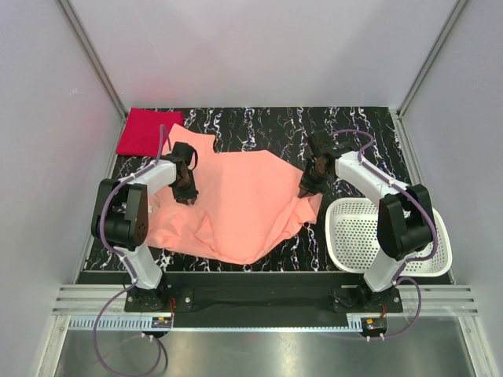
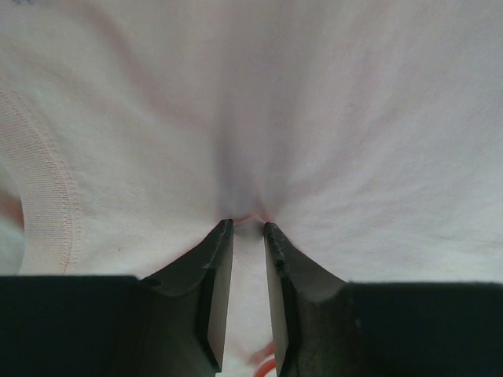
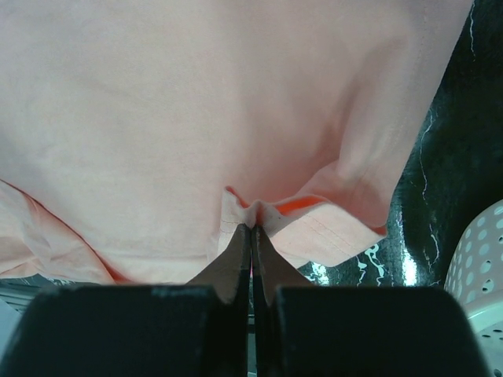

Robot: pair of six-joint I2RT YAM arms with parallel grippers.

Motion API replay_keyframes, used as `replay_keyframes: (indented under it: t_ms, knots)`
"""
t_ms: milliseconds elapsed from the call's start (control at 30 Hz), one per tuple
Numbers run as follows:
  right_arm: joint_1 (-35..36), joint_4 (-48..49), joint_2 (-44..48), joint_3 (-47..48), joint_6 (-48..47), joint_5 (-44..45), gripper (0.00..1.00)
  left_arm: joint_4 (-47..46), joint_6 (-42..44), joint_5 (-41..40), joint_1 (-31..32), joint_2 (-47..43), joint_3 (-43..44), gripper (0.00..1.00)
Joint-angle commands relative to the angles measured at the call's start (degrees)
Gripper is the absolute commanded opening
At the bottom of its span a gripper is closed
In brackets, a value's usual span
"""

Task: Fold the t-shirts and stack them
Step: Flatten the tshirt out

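Observation:
The salmon t-shirt (image 1: pixel 244 206) lies spread and rumpled across the middle of the black marbled table. My left gripper (image 1: pixel 186 188) stands over its left part. In the left wrist view the left gripper (image 2: pixel 248 225) has its jaws a narrow gap apart, open, with a small pucker of the salmon t-shirt (image 2: pixel 314 118) at the tips. My right gripper (image 1: pixel 308 187) is at the shirt's right edge. There the right gripper (image 3: pixel 252 226) is shut on a pinch of the salmon t-shirt (image 3: pixel 196 118) by its hem. The red t-shirt (image 1: pixel 148 130) lies folded at the back left corner.
A white perforated basket (image 1: pixel 339 255) stands at the front right beside the right arm, and its wall (image 3: pixel 481 251) shows close to the right gripper. Grey walls close in the table on the left, back and right.

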State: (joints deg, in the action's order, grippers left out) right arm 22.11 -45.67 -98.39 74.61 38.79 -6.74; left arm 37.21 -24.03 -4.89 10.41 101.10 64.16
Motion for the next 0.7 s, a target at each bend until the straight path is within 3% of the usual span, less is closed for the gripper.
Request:
replay_keyframes:
  t_ms: [0,167,233,400,667]
  knots:
    - [-0.1,1.1,0.3,-0.3,-0.6,-1.0,0.00,-2.0,0.1,-2.1,0.1,0.6,-0.2,0.27]
    - [0.0,1.0,0.1,-0.2,-0.8,-1.0,0.00,-2.4,-0.1,-2.4,0.1,1.2,0.5,0.21]
    - [-0.1,0.9,0.1,-0.1,-0.8,-0.9,0.00,-1.8,-0.1,-2.7,0.1,1.1,1.3,0.11]
    - [-0.1,0.1,0.2,0.3,-1.0,-0.5,0.00,-0.3,-0.8,-3.6,0.4,-3.4,1.7,0.00]
    - [-0.7,-3.5,-1.3,4.8,-1.0,1.5,0.00,3.2,-3.7,-5.1,1.7,-14.5,2.2,0.00]
